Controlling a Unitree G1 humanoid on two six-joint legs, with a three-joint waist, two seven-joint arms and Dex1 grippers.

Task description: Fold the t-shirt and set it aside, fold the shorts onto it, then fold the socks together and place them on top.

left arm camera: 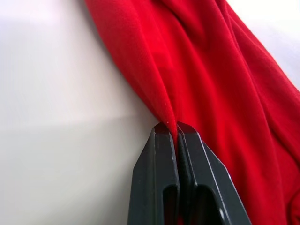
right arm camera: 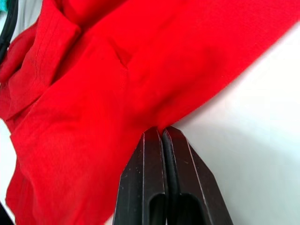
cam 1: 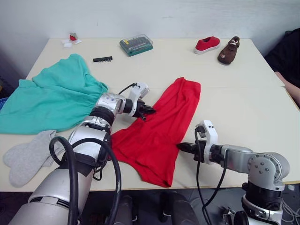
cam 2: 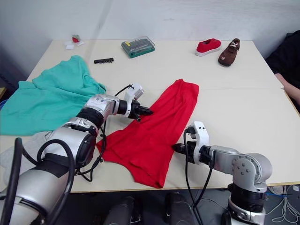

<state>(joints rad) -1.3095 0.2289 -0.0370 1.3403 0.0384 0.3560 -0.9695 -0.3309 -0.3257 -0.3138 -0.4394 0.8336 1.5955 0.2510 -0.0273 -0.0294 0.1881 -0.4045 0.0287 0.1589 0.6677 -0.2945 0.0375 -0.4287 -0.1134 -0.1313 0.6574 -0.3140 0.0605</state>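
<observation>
the t-shirt [cam 1: 161, 131] is spread in a long, crumpled band across the middle of the worktop [cam 1: 243, 108], running from the upper centre of the frame down towards the lower centre, where its bottom corner reaches the near edge. the left pincer [cam 1: 149, 111] is clamped on the left edge of the t-shirt, a thin fold of red cloth being pinched between its closed black fingers [left arm camera: 161, 159] in the left wrist view. the right pincer [cam 1: 183, 146] is closed on the right edge of the t-shirt lower down, its fingers [right arm camera: 154, 168] pressed together with the red hem caught at their tips.

the shorts [cam 1: 51, 96] are spread at the left of the frame, partly behind the left arm and apart from the t-shirt. the socks [cam 1: 29, 157] are seen at the lower left, below the shorts, by the near edge and beside the left arm.

along the far side of the worktop a green screwdriver bit case [cam 1: 136, 45] is placed at upper centre, with a black bit holder strip [cam 1: 102, 59] to its left and a small red and white item [cam 1: 71, 40] at the upper left corner. a red shoe [cam 1: 207, 44] and a brown shoe [cam 1: 228, 50] are set side by side at the upper right. a person's arm [cam 1: 288, 70] in a dark sleeve is seen at the right edge of the frame, beside the worktop.
</observation>
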